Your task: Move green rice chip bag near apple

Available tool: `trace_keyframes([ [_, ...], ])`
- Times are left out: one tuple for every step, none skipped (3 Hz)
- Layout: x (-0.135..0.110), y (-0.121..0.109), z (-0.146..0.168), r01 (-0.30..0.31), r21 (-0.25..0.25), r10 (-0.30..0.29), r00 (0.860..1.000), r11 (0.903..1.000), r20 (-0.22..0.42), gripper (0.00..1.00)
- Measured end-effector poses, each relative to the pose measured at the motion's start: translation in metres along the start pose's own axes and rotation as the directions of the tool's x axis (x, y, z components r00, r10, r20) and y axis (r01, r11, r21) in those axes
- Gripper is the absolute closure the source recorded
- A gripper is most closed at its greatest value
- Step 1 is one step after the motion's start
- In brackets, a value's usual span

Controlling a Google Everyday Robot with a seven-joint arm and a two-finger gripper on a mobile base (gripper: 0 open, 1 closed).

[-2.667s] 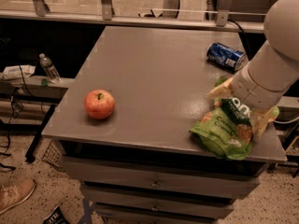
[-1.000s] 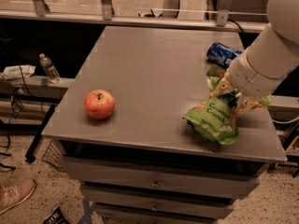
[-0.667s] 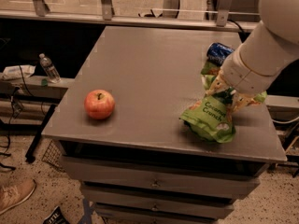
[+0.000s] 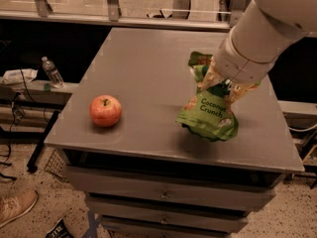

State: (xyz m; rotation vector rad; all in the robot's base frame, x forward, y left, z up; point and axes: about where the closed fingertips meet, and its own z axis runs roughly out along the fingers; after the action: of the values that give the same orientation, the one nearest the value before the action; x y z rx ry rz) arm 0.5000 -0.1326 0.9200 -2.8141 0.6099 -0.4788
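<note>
Fingers (image 4: 210, 80) pinch the crumpled middle of the green rice chip bag (image 4: 208, 112), as far as the tan pads show at either side of it; the wrist hides most of the gripper (image 4: 223, 86), which hangs over the right half of the tabletop (image 4: 143, 58). The bag dangles upright from that hold. Its "Coconut Crunch" face looks toward the near edge, and its lower end is at or just above the surface, with a shadow close under it; whether it touches I cannot tell.

A few seconds ago the bag lay slumped near the right near corner. Since then it has been gathered up and carried leftward in short stages, and it now sits right of centre. The apple (image 4: 105, 110) has not moved: it rests upright on the left near part of the tabletop, stem up, with a wide bare stretch between it and the bag.

By my reading the grasp has held and the transport is under way but unfinished. The bag needs to travel further left before being set down beside the fruit, stopping short so the apple is not knocked toward the near edge.
</note>
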Motion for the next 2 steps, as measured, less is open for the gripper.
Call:
trace_keyframes([
  [-0.007,-0.025,0.004,0.099,0.000,-0.099,0.995,0.9951,0.011,1.00],
  [-0.012,-0.042,0.011,0.157,0.001,-0.157,0.987,0.9876,0.035,1.00],
])
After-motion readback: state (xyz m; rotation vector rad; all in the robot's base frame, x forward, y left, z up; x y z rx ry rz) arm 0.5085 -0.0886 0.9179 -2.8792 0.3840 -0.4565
